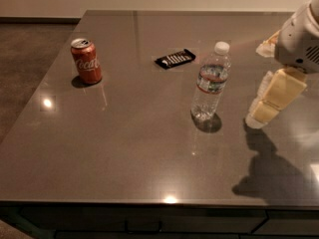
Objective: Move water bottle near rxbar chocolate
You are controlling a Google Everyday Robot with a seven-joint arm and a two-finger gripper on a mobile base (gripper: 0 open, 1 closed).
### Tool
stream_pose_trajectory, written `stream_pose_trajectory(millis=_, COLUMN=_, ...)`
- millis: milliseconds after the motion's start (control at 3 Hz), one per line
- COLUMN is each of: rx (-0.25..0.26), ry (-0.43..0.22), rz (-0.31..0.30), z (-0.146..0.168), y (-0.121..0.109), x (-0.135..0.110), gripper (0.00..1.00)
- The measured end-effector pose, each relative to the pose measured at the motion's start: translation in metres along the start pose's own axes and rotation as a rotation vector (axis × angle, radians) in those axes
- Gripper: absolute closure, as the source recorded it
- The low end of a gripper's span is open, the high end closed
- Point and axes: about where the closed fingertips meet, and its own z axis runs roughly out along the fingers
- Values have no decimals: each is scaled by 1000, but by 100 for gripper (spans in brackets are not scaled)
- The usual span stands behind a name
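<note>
water bottle (211,81) upright on counter (124,148), untouched | rxbar chocolate (175,59) near, behind-left of bottle | hand (271,101) right of bottle, apart, likely lining up a side grasp; grip state: open

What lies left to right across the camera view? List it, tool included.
Can → bar → bottle → tool, at far right, apart from the bottle.

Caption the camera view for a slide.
End effector hovers right of the upright water bottle; rxbar chocolate lies beyond it, red soda can at left.
</note>
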Motion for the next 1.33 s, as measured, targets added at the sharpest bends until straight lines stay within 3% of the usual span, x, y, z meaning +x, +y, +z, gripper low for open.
stream_pose_trajectory(millis=333, rx=-8, ry=-61, rz=53, z=19, y=1, x=-18, gripper=0)
stream_pose_trajectory(millis=667, rx=24, ry=-92, rz=93, z=38, y=1, x=-34, gripper=0)
stream_pose_trajectory(millis=1333, rx=88, ry=-128, rz=157, z=64, y=-21, x=-50, gripper=0)
